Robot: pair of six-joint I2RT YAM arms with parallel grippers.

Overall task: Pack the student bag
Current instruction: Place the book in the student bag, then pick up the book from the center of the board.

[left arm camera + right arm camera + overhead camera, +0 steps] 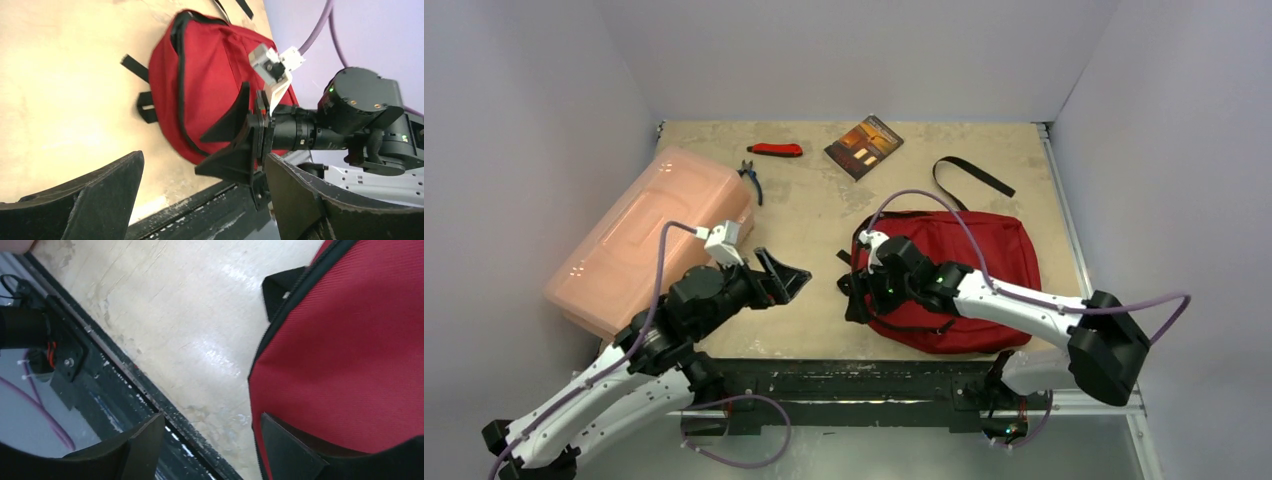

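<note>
At the near edge of the table (814, 215), both arms reach forward from their bases. The left gripper (784, 272) hangs over the bare wood left of centre, its jaws spread wide with nothing between them. It points across toward the right gripper (852, 280), which is close by but apart from it. The right gripper sits at the bag's near left edge with its jaws also spread and pinching nothing. In the right wrist view one finger (300, 450) lies over the red fabric and the other over the table's dark front rail. Whether either finger touches the bag cannot be told.

The bag (984, 265) lies flat on the right half of the table, near the front edge, with the right arm stretched across its near side. Short black straps stick out from its left edge onto the wood.

On the left side, the pink box (644, 235) rests at an angle against the wall, lid shut.

Farther back, pliers (751, 180) lie just beside the box's far right corner. A long black strap (972, 175) runs from the bag's far edge toward the back, then bends round to the right. Near the back wall lie a red knife (776, 150) and, to its right, a dark book (864, 146), well apart from the bag.
</note>
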